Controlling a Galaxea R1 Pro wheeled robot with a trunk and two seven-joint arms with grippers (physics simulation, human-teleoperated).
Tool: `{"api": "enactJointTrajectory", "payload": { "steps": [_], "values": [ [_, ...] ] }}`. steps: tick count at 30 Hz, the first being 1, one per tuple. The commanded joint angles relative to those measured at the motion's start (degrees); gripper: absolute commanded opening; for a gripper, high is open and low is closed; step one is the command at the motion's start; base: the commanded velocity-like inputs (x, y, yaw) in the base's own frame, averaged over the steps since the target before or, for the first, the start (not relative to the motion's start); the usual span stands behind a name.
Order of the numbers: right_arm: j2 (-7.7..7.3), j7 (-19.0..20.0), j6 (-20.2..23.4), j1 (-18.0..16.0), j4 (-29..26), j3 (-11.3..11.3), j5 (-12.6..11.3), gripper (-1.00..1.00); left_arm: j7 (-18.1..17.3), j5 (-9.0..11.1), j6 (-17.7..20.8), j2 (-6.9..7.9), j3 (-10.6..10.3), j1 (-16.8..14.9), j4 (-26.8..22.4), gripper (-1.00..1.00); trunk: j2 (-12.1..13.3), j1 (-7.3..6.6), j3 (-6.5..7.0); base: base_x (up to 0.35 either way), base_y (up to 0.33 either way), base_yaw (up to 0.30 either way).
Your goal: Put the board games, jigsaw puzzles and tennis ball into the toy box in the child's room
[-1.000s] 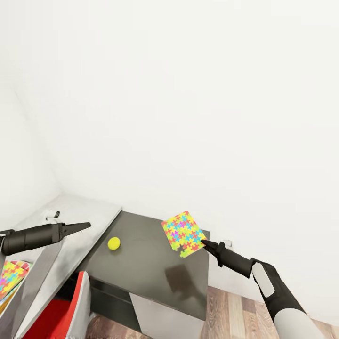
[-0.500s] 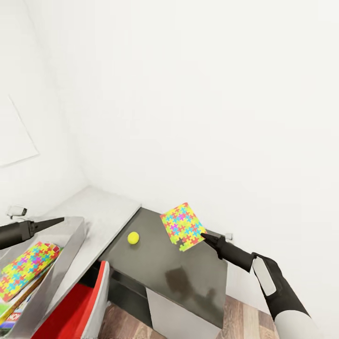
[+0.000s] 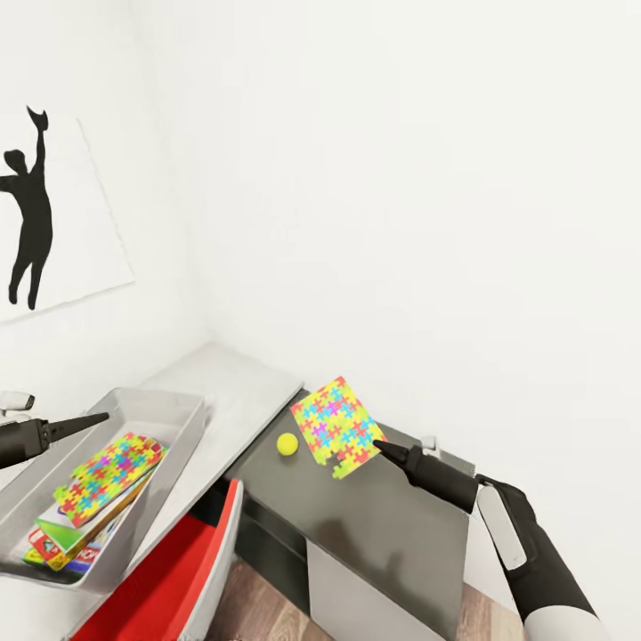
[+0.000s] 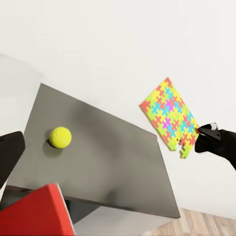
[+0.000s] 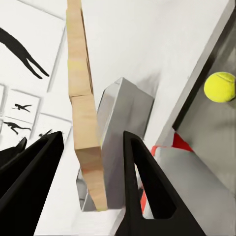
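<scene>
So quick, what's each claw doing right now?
Left gripper: looks open, holding nothing.
Right gripper: shut on the puzzle, held up above the table.

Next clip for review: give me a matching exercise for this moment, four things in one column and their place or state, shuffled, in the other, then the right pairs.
Things:
1. tennis ball
2. jigsaw puzzle in the air
3. jigsaw puzzle on the stack
4. red chair

Places or states:
A. lying inside the toy box
B. standing at the table
C. resting on the dark grey lower section
D. pinched at one corner by the right end effector

Pairs: 1-C, 2-D, 3-A, 4-B
</scene>
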Motion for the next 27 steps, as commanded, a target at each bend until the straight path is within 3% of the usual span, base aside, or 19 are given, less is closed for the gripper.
{"api": "enactJointTrajectory", "payload": {
  "steps": [1, 14, 20, 27],
  "values": [
    [-0.02, 0.32, 0.24, 0.31, -0.95, -0.06, 0.0, -1.0, -0.34, -0.28, 0.57, -0.01, 0.02, -0.09, -0.01, 1.0, -0.12, 0.04, -0.12, 0.0, 0.0, 0.29],
    [0.18, 0.93, 0.67, 0.56, -2.02, -0.11, -0.2, -1.0, -0.34, -0.27, 0.55, -0.07, -0.06, -0.08, 0.0, 1.0, -0.12, 0.04, -0.12, 0.0, 0.0, 0.29],
    [0.23, 0.79, 5.56, -3.7, -2.4, -0.42, -0.3, -1.0, -0.34, -0.58, 0.51, -0.17, -0.1, -0.08, 0.08, 1.0, -0.12, 0.04, -0.12, 0.0, 0.0, 0.291],
    [0.68, 0.36, 6.71, -8.07, -1.98, -0.56, -0.34, -1.0, -0.34, -0.79, 0.46, -0.17, -0.06, -0.08, 0.3, 1.0, -0.12, 0.04, -0.12, 0.0, 0.0, 0.291]
  ]
}}
